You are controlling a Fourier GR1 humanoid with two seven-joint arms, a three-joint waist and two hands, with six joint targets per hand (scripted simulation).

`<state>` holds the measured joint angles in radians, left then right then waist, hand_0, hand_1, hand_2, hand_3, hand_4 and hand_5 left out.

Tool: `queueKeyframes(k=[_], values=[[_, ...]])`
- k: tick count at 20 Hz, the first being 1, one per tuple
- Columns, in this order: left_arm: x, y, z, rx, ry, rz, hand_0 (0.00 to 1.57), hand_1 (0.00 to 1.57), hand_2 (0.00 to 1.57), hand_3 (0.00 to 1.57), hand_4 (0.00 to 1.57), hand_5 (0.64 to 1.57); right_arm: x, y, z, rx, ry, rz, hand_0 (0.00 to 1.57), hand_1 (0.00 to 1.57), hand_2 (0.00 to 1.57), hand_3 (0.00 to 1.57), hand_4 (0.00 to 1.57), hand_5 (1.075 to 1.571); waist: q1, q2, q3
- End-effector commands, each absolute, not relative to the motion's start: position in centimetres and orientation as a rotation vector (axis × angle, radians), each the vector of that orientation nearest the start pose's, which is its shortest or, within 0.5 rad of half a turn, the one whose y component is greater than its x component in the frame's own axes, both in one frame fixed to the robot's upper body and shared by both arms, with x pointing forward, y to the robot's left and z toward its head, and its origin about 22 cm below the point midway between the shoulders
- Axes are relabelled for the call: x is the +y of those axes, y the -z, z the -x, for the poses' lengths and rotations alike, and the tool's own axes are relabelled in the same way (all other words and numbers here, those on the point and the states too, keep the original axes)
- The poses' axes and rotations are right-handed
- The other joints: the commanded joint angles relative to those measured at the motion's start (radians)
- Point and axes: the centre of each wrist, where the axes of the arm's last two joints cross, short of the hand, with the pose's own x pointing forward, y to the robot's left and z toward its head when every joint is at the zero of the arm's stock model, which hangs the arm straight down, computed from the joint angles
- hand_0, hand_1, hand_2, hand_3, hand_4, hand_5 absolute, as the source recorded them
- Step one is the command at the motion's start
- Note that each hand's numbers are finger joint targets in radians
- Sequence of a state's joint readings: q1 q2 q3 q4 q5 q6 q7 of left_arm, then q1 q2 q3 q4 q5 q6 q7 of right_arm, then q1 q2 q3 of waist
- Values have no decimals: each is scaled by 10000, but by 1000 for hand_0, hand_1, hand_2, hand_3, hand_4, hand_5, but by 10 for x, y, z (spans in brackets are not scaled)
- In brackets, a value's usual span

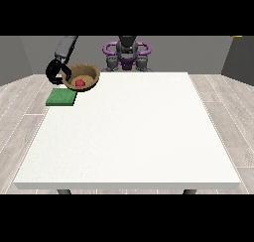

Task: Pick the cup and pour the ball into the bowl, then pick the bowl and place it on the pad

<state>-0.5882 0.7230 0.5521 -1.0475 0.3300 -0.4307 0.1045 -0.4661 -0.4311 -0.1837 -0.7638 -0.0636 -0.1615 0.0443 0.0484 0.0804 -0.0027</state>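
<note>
A brown bowl (91,72) hangs in the air at the table's far left, tipped so that its inside faces the camera. A small red ball (79,82) lies inside it. The black hand at the view's left (54,70) has its fingers curled round the bowl's left rim. A flat green pad (61,97) lies on the table's left edge, just below and slightly left of the bowl. Only a sliver of the yellow cup shows, at the view's top right edge. The other hand is out of sight.
The robot's torso (127,52) stands behind the far edge of the white table (129,137). The pad overhangs the table's left edge a little. Grey wooden floor surrounds the table.
</note>
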Motion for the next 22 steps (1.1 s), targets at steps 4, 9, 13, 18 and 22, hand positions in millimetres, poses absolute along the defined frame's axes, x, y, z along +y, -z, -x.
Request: queueKeyframes(k=[4, 9, 13, 18, 22], values=[[491, -197, -311, -17745, 18, -2002, 0, 0, 0, 0, 1201, 1545, -431, -62, -342, -11882, 1181, 5268, 1571, 1571, 1571, 674, 1081, 1566, -358, -177, 28], [489, -199, -311, -18162, -65, -1857, 0, 0, 0, 0, 1207, 1548, -464, -57, -321, -11961, 876, 5278, 1571, 1571, 1571, 461, 1109, 1567, -205, 298, 32], [505, -208, -304, -19114, 34, -2375, 0, 0, 0, 0, 1211, 1554, -473, -85, -329, -12843, 1068, 5255, 1571, 1571, 1571, 461, 1109, 1567, -366, 1259, 30], [514, -218, -297, -19266, -18, -2129, 0, 0, 0, 0, 1212, 1553, -471, -49, -318, -12771, 2212, 5022, 1571, 1571, 1571, 453, 1069, 1566, -83, 1385, 37], [503, -200, -302, -19099, 339, -1940, 0, 0, 0, 0, 1205, 1556, -447, -49, -339, -12759, 2395, 4540, 1571, 1571, 1571, 454, 1044, 1570, 313, 1403, 32]])
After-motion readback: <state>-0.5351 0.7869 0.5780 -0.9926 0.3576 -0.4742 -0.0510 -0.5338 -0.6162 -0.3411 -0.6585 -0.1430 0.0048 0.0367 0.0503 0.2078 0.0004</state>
